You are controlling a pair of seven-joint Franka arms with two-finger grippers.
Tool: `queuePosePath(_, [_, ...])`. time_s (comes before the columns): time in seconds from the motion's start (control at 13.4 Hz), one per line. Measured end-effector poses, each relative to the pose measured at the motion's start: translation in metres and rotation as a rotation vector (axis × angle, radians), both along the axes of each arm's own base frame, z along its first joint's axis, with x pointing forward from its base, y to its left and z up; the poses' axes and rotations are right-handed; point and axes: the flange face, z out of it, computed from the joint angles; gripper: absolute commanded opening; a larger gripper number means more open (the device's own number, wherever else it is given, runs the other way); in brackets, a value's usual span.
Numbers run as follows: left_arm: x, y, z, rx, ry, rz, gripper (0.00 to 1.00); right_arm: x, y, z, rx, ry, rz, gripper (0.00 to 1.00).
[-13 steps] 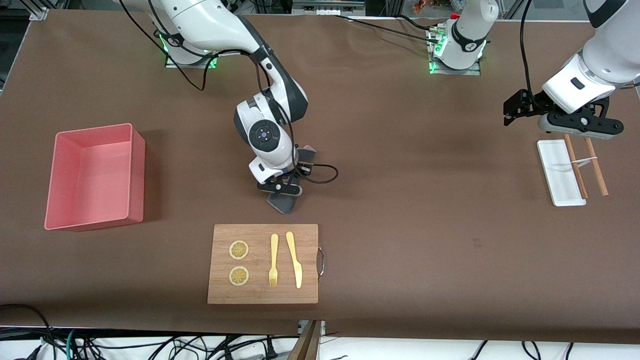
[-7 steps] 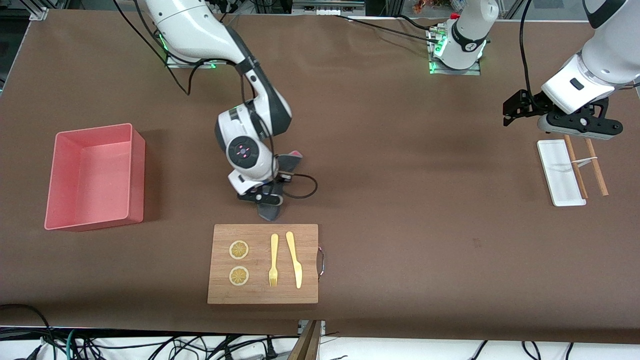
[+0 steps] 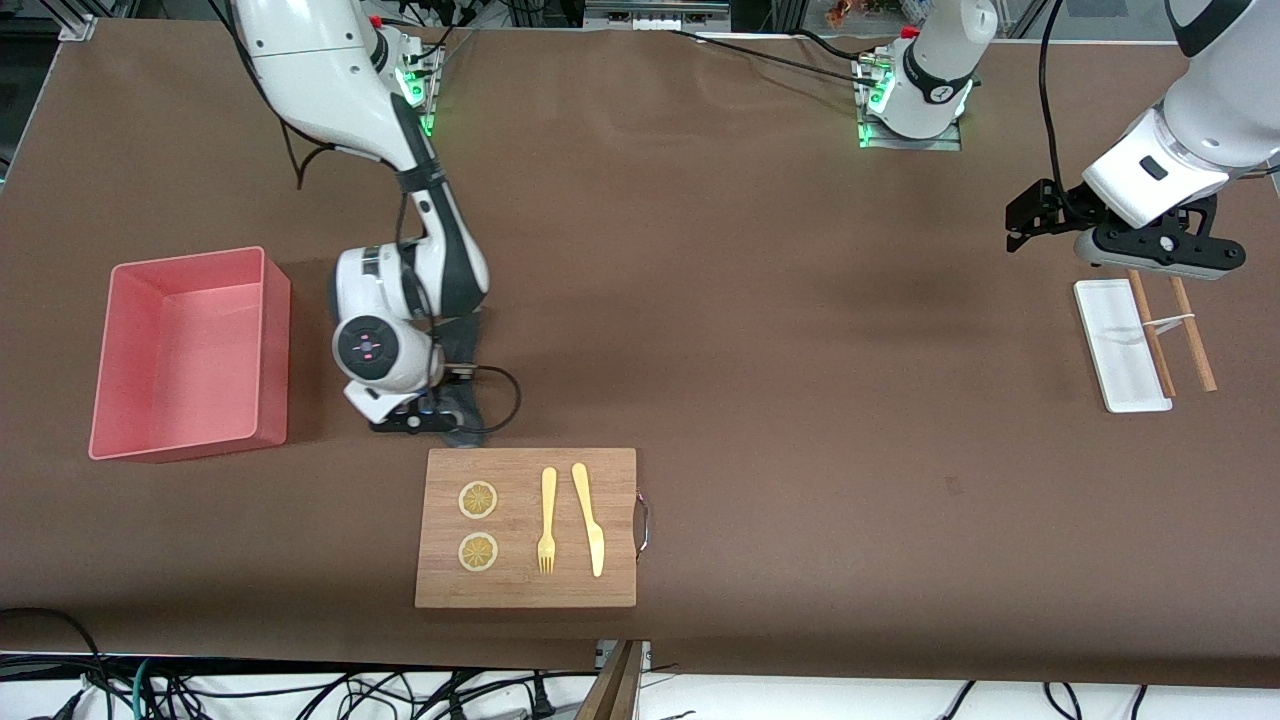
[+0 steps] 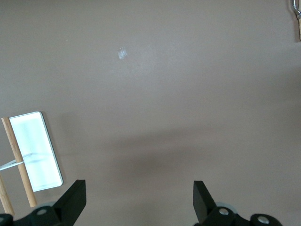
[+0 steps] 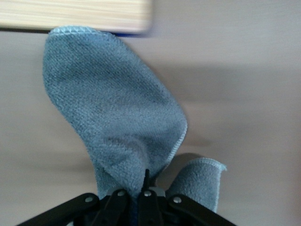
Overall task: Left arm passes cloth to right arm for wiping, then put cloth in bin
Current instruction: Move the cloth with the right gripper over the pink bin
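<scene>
Right gripper [image 3: 415, 422], left of frame centre, is clamped on the nubbly grey cloth [image 5: 113, 117], which drapes onto the brown table [image 3: 760, 380] between the smooth pink bin [image 3: 190, 352] and the wooden board [image 3: 527, 527]. Left gripper [image 4: 136, 207], upper right, waits with fingers apart high above bare table beside the white tray [image 3: 1120, 345].

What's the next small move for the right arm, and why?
Probably carry on toward the bin, lifting enough to clear its wall. The right gripper is shut on the cloth, low over the table between the bin and the wooden board, so the bin step looks due. The left gripper waits open high above bare table beside the white tray.
</scene>
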Motion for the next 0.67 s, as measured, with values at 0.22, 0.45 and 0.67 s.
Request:
queuePosePath(0.22, [0.0,0.0,0.0,0.0,0.0,0.0,1.0,0.007,-0.067,0.006,0.0,0.019,0.074,0.0])
queuePosePath(0.45, [0.0,0.0,0.0,0.0,0.0,0.001,1.0,0.011,-0.137,0.003,0.028,0.045,0.114,0.0])
queuePosePath(0.67, [-0.001,0.0,-0.001,0.001,0.011,0.001,1.0,0.016,-0.151,0.038,0.073,0.062,0.111,0.0])
